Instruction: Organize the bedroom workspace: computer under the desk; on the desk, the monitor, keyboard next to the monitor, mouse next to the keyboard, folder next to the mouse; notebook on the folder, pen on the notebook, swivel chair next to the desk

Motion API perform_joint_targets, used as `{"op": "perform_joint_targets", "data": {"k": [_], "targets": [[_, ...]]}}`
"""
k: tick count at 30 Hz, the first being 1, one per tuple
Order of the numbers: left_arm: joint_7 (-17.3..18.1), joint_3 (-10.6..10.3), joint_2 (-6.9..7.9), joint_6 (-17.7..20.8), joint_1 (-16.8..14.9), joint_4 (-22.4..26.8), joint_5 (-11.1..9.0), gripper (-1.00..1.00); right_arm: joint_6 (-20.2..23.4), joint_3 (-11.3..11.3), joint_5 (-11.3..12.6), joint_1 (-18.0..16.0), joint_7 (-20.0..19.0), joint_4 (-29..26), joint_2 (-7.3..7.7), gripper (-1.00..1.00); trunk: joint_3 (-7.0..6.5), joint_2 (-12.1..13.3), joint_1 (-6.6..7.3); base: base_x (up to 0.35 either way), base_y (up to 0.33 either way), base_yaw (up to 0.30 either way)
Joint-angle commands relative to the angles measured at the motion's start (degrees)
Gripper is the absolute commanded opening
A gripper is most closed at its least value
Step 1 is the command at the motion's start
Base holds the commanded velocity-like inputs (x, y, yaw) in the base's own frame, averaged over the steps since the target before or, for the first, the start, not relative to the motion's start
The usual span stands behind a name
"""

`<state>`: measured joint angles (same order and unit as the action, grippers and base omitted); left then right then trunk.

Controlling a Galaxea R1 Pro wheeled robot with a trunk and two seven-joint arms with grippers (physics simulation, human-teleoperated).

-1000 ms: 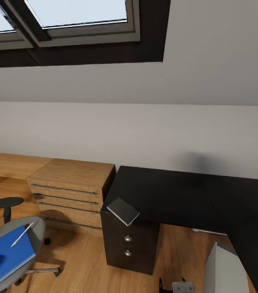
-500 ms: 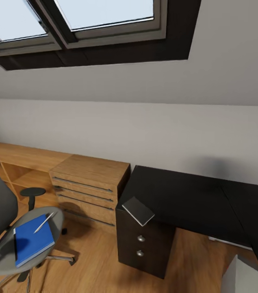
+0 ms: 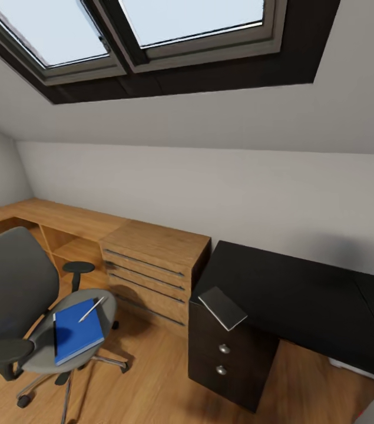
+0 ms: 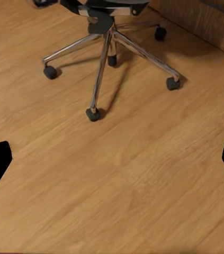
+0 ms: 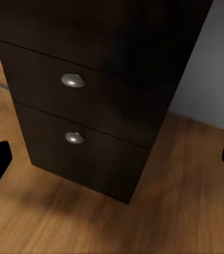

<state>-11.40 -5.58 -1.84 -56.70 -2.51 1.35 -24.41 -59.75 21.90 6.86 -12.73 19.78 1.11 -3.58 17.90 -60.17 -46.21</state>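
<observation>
1. The folder (image 3: 77, 331) is lying flat on the seat of the swivel chair (image 3: 10, 288), at the near left of the head view; the pen (image 3: 92, 308) is resting across the folder's far right corner, slanting away.
2. The notebook (image 3: 222, 308) is sitting on the near left corner of the desk (image 3: 293, 294), turned at an angle, with one corner seeming to reach past the desk's front edge; it is well apart from the folder.
3. The desk is running off to the right along the grey wall (image 3: 210, 188); two drawers with round knobs (image 5: 73, 80) are showing below the notebook's corner.
4. A light wooden drawer unit (image 3: 154, 268) is standing just left of the desk, with the chair in front of it on the wood floor (image 4: 117, 185); skylights (image 3: 133, 23) are sitting in the sloped ceiling above.
5. The left gripper (image 4: 112, 159) is hanging over bare floor near the chair's chrome base (image 4: 104, 58), its fingertips spread wide at the frame's edges; the right gripper (image 5: 112, 159) is facing the desk's drawers, its fingertips likewise spread apart and holding nothing.
</observation>
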Motion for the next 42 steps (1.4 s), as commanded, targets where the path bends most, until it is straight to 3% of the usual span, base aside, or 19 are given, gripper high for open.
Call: {"op": "perform_joint_targets", "data": {"k": [1,30,42], "targets": [[-0.56,-0.46,-0.05,-0.27,-0.04,-0.03,-0.02,1.00,-0.25,0.51,0.57,-0.04,-0.01,0.12,0.00,1.00,0.07,-0.05,0.00,0.000,0.000,0.273],[-0.55,-0.40,-0.45,-0.58,-0.04,-0.03,-0.02,1.00,-0.25,0.10,0.91,-0.05,0.00,-0.41,0.41,1.00,0.07,-0.05,0.00,0.000,0.000,0.278],[-0.62,-0.40,-0.36,-0.27,-0.04,-0.03,-0.05,1.00,-0.02,-0.08,1.26,-0.05,0.00,-0.75,2.40,1.00,0.07,-0.05,0.00,0.000,0.000,0.280]]}}
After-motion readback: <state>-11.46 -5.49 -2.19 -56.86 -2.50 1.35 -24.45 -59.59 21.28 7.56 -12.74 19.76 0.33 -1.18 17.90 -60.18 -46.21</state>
